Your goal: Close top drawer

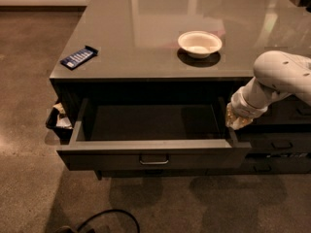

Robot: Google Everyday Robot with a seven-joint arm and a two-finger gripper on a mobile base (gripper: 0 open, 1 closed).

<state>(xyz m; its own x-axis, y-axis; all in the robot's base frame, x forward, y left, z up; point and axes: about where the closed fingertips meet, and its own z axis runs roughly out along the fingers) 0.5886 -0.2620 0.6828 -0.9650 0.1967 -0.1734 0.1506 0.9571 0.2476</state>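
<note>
The top drawer (150,152) of a dark grey cabinet stands pulled wide open, at 6 o'clock from the middle of the scene, its tall flat front facing the camera and its lighter grey inside showing nothing in it. A small metal loop pull (154,159) sits at the centre of the front. At 3 o'clock the robot's white arm (278,76) reaches in from the right edge, and the gripper (236,122) sits at the drawer's right side wall, near its rear corner; whether it is open or closed cannot be told. On the glossy countertop (146,28), a white bowl (199,43) rests at 1 o'clock and a blue packet (78,57) lies at 10 o'clock near the left edge. A small black bin (52,125) with crumpled contents hangs at the cabinet's left side, at 9 o'clock. Slimmer dark drawers (282,144) stand shut at 4 o'clock, and a black cable (114,213) curls on the floor at 7 o'clock.
</note>
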